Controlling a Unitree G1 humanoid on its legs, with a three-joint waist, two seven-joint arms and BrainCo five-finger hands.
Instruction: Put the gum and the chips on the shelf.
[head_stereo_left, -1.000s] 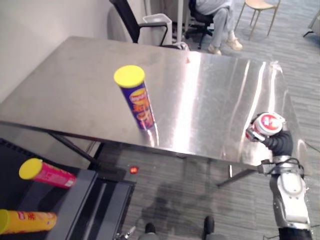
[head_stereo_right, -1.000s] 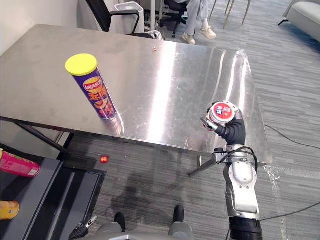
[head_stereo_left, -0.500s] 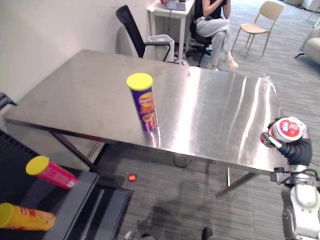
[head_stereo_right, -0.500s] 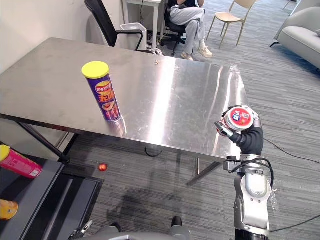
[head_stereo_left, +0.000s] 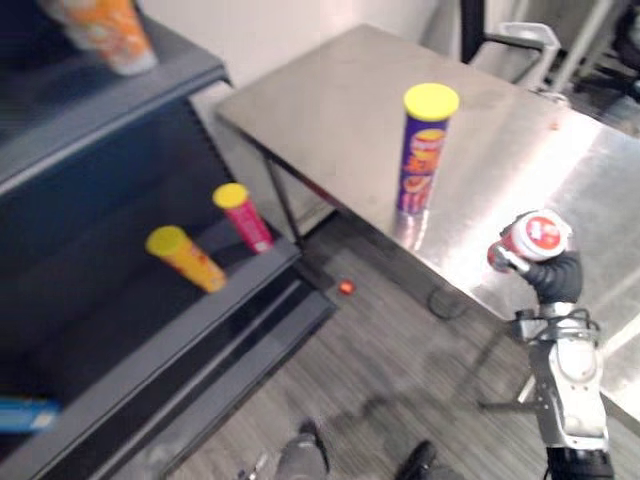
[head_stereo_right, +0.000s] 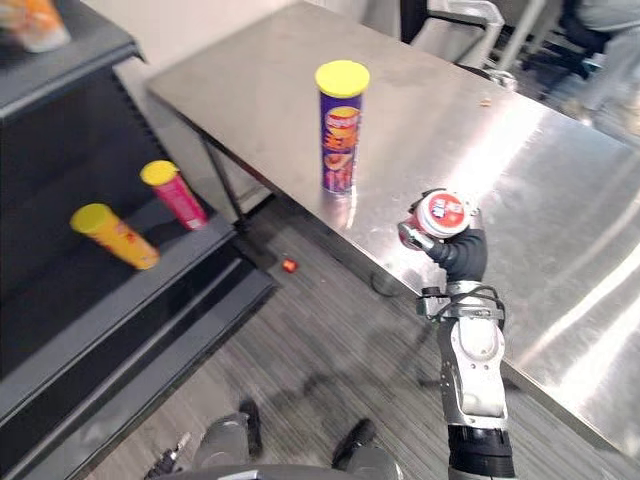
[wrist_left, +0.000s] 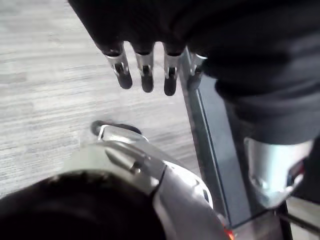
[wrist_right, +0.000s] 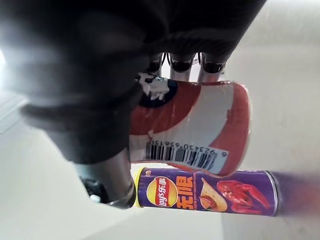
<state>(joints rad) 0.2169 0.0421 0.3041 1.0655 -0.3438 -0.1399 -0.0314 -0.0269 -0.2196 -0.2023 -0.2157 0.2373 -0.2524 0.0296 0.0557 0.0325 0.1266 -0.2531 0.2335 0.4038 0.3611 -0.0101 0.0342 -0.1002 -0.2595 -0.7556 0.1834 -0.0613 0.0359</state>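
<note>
My right hand (head_stereo_right: 456, 252) is shut on the gum (head_stereo_right: 443, 213), a round red-and-white tub with a barcode (wrist_right: 200, 125), and holds it up at the near edge of the steel table (head_stereo_left: 330, 90). The chips (head_stereo_left: 425, 150), a tall purple can with a yellow lid, stand upright on the table just beyond and to the left of that hand, also seen past the tub (wrist_right: 205, 192). The dark shelf (head_stereo_left: 120, 310) is at the left. My left hand (wrist_left: 145, 70) hangs low over the floor with straight fingers and nothing in it.
On a shelf board stand a yellow can (head_stereo_left: 185, 258) and a pink can (head_stereo_left: 243, 215). An orange pack (head_stereo_left: 105, 30) sits on the top board, something blue (head_stereo_left: 20, 412) lower down. A small red object (head_stereo_left: 346, 287) lies on the floor. An office chair (head_stereo_left: 500, 30) stands behind the table.
The camera has swung left, bringing the shelf into view. My right hand still holds the gum and now sits closer to the chips can.
</note>
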